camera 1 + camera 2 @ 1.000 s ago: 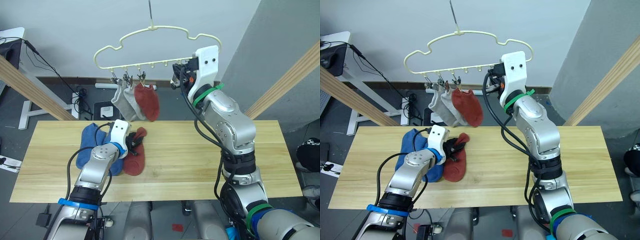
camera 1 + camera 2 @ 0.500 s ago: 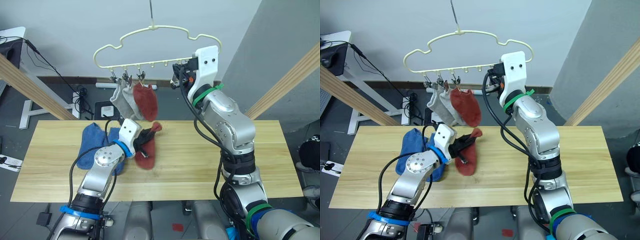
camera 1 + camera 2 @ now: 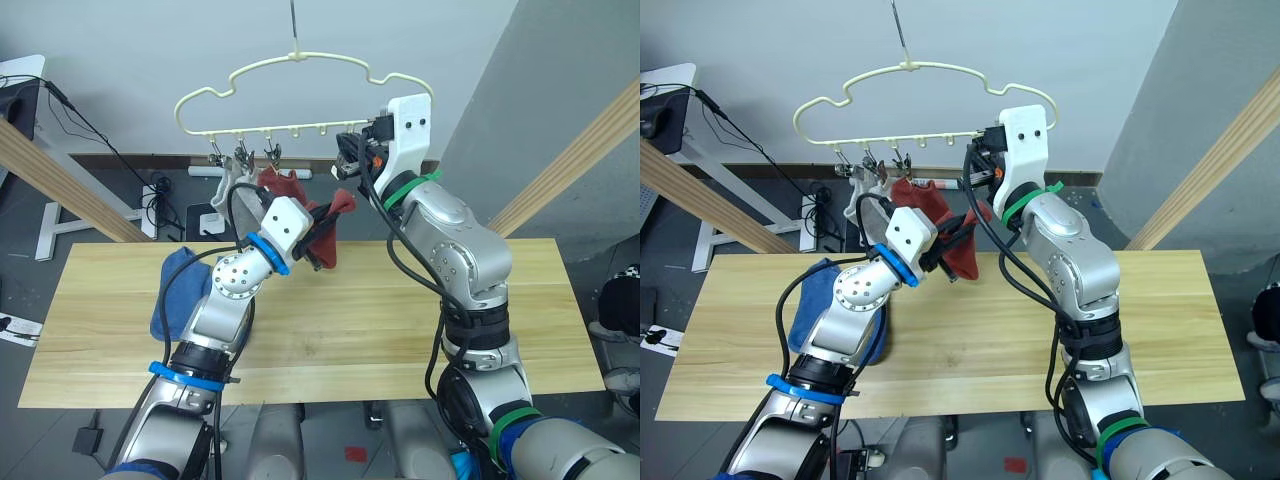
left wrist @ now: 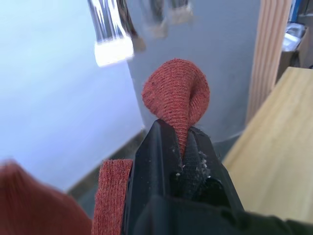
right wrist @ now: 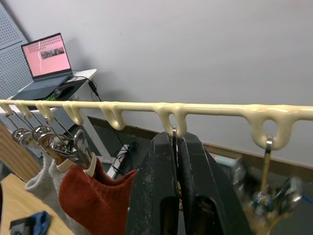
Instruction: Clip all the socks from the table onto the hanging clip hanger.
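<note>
The left end effector (image 3: 318,226) was clenched on a soft rust-red knit ankle sock (image 3: 328,240), pinched at a fold so the fabric bulged past the black fingertips, and held up in the air above the tabletop, just below the row of clips. The right end effector (image 5: 177,147) was raised beside it, its two black fingers (image 5: 159,196) pressed together around one of the small grey metal clips (image 5: 172,131) hanging from the thin cream-coloured wire clip hanger (image 3: 300,58); I judged it was gripping that clip ready for the sock.

On the hanger's left end, three socks already hung from clips: two light grey ones (image 3: 228,185) and a second rust-red one (image 3: 285,183). Down on the long light-wood plank tabletop (image 3: 400,320), the blue knit socks (image 3: 172,295) lay in a heap behind the left arm, untouched.

So, by my reckoning, half the job was done, the fourth sock was about to be clipped, and the blue pair was left.
</note>
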`<state>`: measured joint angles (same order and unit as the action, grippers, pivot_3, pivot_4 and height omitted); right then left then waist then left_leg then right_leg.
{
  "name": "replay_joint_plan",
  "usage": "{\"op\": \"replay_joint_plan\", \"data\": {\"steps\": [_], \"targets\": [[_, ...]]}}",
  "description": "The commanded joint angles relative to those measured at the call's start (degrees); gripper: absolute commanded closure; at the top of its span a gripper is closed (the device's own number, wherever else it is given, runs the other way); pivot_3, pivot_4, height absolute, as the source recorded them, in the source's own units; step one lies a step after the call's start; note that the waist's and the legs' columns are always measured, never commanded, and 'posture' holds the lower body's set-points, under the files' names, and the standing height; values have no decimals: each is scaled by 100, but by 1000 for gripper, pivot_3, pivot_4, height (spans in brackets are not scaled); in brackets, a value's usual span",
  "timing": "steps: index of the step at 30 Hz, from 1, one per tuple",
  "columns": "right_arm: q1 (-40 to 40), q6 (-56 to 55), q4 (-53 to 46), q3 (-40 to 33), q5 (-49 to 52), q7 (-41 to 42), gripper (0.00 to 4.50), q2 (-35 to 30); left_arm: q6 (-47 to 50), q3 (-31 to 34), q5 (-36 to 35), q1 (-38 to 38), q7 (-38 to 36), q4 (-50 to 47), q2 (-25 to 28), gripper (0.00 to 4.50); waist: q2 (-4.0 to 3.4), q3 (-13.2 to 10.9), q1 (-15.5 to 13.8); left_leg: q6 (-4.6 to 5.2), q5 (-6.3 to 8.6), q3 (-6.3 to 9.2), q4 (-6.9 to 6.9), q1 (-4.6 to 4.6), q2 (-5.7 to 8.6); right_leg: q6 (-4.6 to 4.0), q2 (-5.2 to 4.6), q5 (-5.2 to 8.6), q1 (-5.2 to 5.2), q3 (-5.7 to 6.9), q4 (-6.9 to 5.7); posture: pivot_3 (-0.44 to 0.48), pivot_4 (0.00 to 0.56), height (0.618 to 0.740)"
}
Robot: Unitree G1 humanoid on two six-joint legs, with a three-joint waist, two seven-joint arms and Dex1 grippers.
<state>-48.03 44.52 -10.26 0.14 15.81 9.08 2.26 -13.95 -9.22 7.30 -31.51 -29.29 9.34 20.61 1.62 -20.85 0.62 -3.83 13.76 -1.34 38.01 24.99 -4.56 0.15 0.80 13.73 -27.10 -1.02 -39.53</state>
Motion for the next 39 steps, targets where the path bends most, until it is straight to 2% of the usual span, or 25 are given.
{"op": "replay_joint_plan", "data": {"steps": [1, 17, 20, 23, 25, 31, 34, 39], "targets": [[-69, 29, -358, -50, 152, -48, 4500, 41, -274, -2, 72, -152, 133, 20, -30, 4483, 0, 0, 1, 0, 0, 0, 0, 0, 0, 0, 0, 0, 0, 0, 0, -33, 371, 703], [11, 239, -453, -113, 356, -176, 4500, 115, -371, 74, 86, -514, 398, 183, -137, 4483, 0, 0, 95, 0, 0, -1, 0, 1, 0, 0, 0, 0, -1, 1, 0, -38, 377, 703], [22, 222, -464, -169, 378, -240, 3732, 122, -385, 71, 84, -514, 410, 187, -153, 4500, 0, 0, 99, 0, 0, 0, -1, 1, 0, 0, 0, 0, -1, 1, 0, -38, 377, 703], [12, 227, -474, -131, 375, -230, 2545, 61, -422, 51, 55, -518, 394, 201, -177, 4500, 0, 0, 100, 0, 0, 0, -1, 1, 0, 0, 0, 0, -2, 1, -1, -38, 377, 703], [11, 225, -483, -99, 376, -228, 2508, 30, -351, 76, -38, -504, 367, 195, -211, 3801, 0, 0, 100, 0, 0, -1, -1, 1, 0, 0, 0, 0, -2, 0, 0, -41, 378, 703], [142, 266, -678, 8, 319, -227, 2508, -163, -126, 68, -390, -364, 2, 11, -228, 2154, 0, 0, 103, 0, 0, 0, -2, 1, 0, 0, 0, 0, -2, 1, 0, -44, 377, 703], [386, 389, -1079, 86, 338, -119, 2508, -459, 454, 186, -1164, -123, -569, -484, -191, 2154, 0, 0, 105, 0, 0, -2, -2, 3, 0, 1, 0, 0, -2, 0, 3, -51, 371, 703], [701, 640, -1567, 126, 473, 31, 2508, -823, 1241, 281, -1993, 102, -1290, -1183, 89, 2154, 0, 0, 112, -1, -1, 0, -2, 3, -2, 16, 0, 10, -2, 1, 2, -50, 372, 703]]}}
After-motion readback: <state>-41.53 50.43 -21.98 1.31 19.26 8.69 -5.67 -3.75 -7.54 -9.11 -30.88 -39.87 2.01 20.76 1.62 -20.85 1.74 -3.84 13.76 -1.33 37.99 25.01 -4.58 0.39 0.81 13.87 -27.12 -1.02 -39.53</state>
